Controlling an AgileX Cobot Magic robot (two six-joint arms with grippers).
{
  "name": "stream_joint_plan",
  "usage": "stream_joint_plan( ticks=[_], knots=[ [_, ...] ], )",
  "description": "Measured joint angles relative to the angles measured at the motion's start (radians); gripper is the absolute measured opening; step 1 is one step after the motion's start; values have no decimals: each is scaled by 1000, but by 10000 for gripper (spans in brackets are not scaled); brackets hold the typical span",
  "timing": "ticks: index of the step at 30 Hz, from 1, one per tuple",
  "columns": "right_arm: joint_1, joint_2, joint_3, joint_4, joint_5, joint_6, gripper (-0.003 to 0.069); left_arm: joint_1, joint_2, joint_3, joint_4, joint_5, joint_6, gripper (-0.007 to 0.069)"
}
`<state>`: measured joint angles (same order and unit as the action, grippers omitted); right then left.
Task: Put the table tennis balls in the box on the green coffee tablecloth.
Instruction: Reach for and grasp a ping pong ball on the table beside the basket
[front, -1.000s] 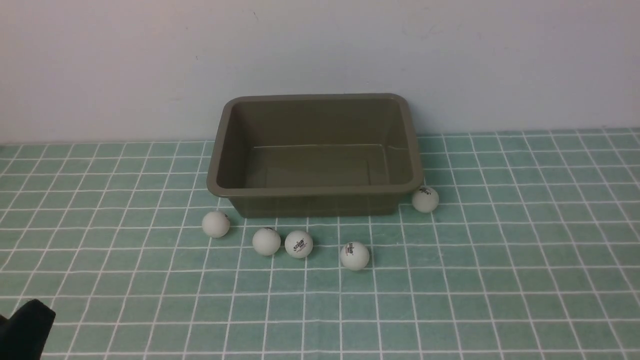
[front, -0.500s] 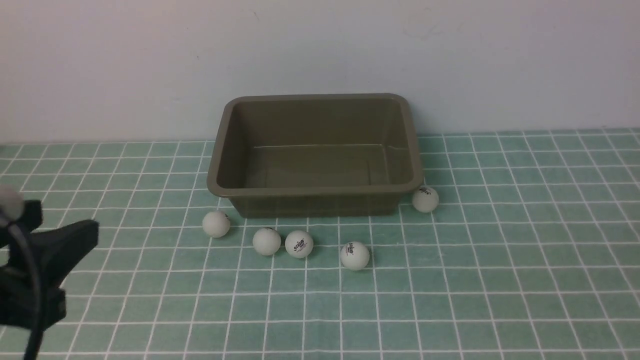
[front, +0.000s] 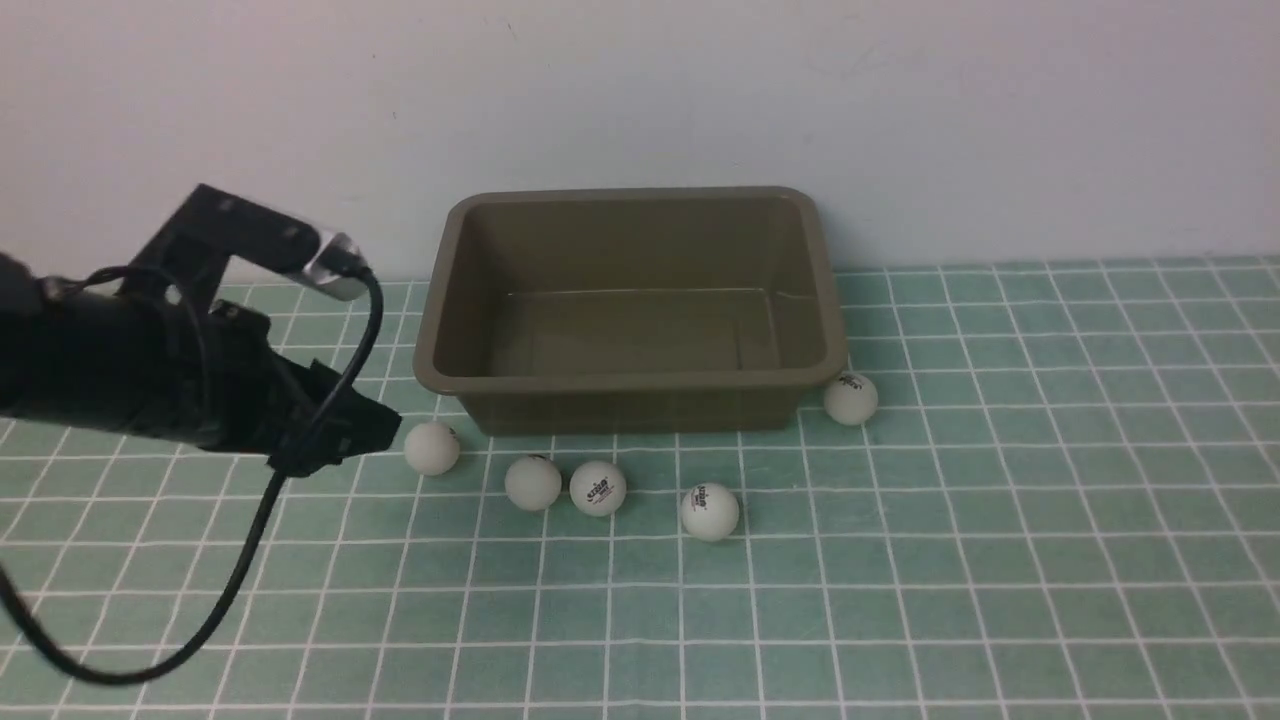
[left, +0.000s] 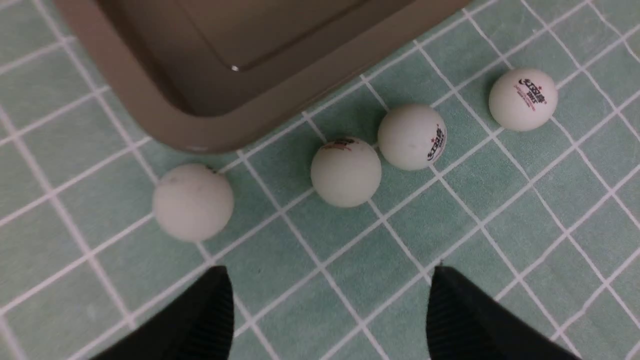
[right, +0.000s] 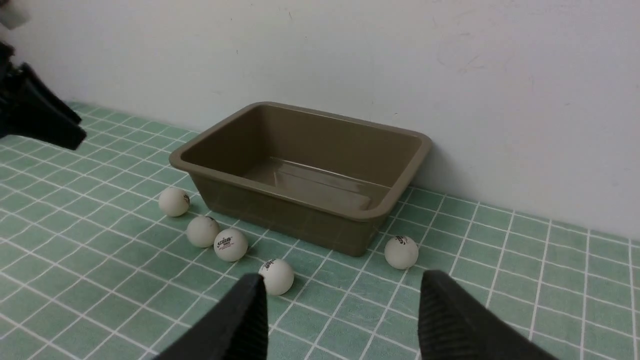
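Several white table tennis balls lie on the green coffee tablecloth (front: 1000, 550) round the front of the olive-brown box (front: 630, 381), which has nothing in it. The leftmost ball (front: 432, 447) is just right of my left gripper (front: 372, 428). In the left wrist view that gripper (left: 327, 274) is open and holds nothing; the leftmost ball (left: 193, 202) and a second ball (left: 345, 172) lie just beyond its fingertips. Another ball (front: 851, 398) rests by the box's right front corner. My right gripper (right: 342, 281) is open and empty, hanging back from the balls, and does not show in the front view.
A pale wall stands right behind the box. The left arm's black cable (front: 250, 540) loops down over the cloth at the left. In the right wrist view the left gripper (right: 45, 125) shows at the far left edge.
My left arm has swung in from the lower left corner up to the leftmost ball. The balls and the box have not moved.
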<state>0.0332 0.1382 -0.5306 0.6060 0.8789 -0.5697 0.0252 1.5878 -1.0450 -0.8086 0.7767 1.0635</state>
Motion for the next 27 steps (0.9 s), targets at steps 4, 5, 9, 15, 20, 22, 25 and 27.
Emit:
stream_joint_plan(
  ticks=[4, 5, 9, 15, 20, 22, 25, 27],
  knots=[
    [0, 0, 0, -4, 4, 0, 379, 0, 127, -98, 12, 63, 4, 497],
    [0, 0, 0, -4, 4, 0, 379, 0, 145, -117, 26, 69, 5, 500],
    [0, 0, 0, -4, 5, 0, 379, -1, 221, -164, 141, 74, 6, 503],
    [0, 0, 0, -4, 3, 0, 379, -1, 252, -168, 200, 15, 6, 503],
    [0, 0, 0, -4, 3, 0, 379, -5, 272, -172, 202, -39, 16, 503],
    [0, 0, 0, -4, 3, 0, 379, -5, 282, -172, 198, -55, 28, 503],
    [0, 0, 0, -4, 3, 0, 379, -5, 301, -172, 155, -75, 80, 503],
    [0, 0, 0, -4, 3, 0, 379, -5, 307, -172, 132, -78, 100, 503]
  ],
)
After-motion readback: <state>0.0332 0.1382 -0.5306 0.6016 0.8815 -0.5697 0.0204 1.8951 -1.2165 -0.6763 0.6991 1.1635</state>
